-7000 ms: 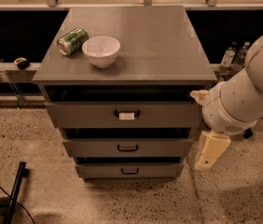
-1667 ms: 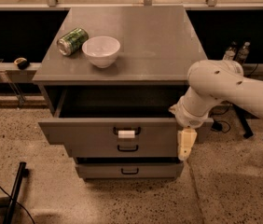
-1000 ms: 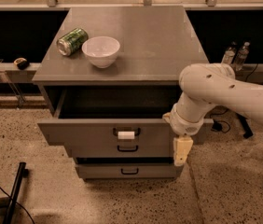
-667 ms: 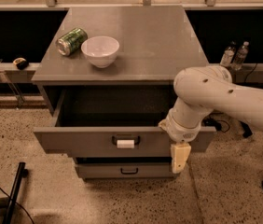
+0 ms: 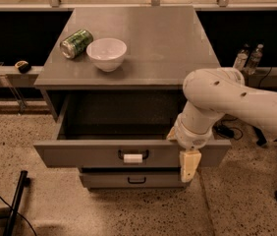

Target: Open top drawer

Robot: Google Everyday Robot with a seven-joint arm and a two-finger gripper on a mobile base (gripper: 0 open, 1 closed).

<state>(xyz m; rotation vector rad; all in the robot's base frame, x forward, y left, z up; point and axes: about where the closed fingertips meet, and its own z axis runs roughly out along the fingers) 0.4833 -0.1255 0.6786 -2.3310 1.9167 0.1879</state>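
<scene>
Grey surface (image 5: 168,43) upper centre, top drawer (image 5: 79,154) well out. Gripper (image 5: 189,166) at its front lower right, grip can't tell; pull straight

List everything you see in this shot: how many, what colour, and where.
cabinet: one, grey, centre.
top drawer: one, grey, pulled out, black handle with a white tag.
lower drawer: one showing, grey, beneath the top drawer.
can: one, green, on its side on the cabinet top, left.
bowl: one, white, upright beside the can.
bottles: two, pale, right of the cabinet.
arm: one, white, reaching in from the right.
gripper: one, cream, at the top drawer's front, right end.
</scene>
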